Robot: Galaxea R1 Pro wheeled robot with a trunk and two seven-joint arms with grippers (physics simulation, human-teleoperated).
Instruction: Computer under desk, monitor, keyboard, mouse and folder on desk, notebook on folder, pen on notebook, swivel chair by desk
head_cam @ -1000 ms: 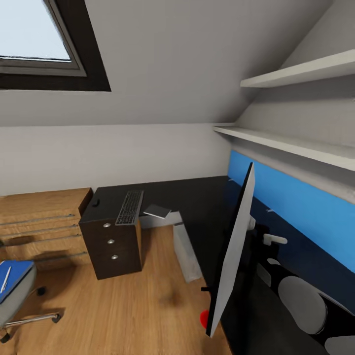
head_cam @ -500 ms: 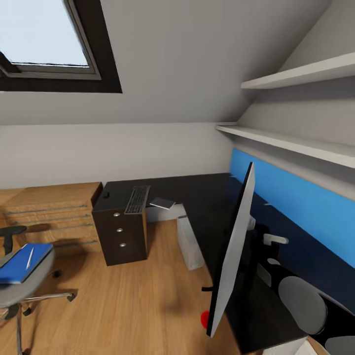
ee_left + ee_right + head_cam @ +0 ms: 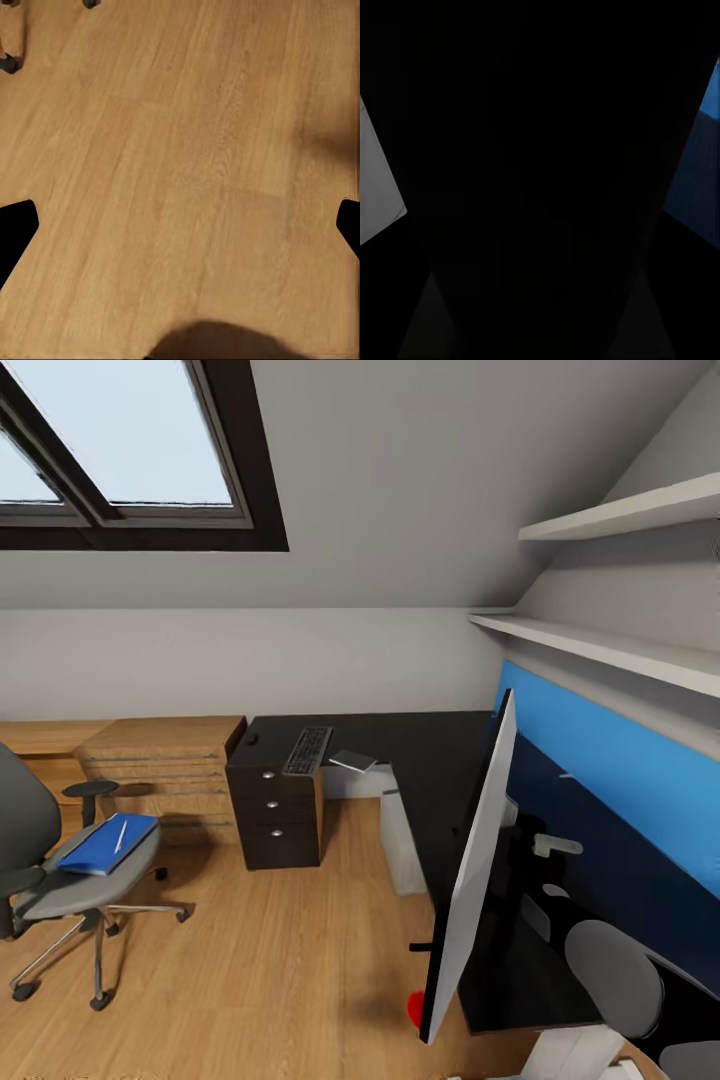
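Right arm (image 3: 610, 960) extends forward at the lower right of the head view, grey rounded joints visible. Left pincer (image 3: 180, 225) points downward, black fingertips (image 3: 15, 229) spread wide apart, holding nothing.

An attic room at home, set up as a study: sloped pale walls, a skylight (image 3: 120, 450) overhead, wood floor (image 3: 270, 960). L-shaped black desk (image 3: 420, 760), grey swivel chair (image 3: 70, 870), wooden chest of drawers (image 3: 160, 765), and what looks like wall shelving (image 3: 600, 650).
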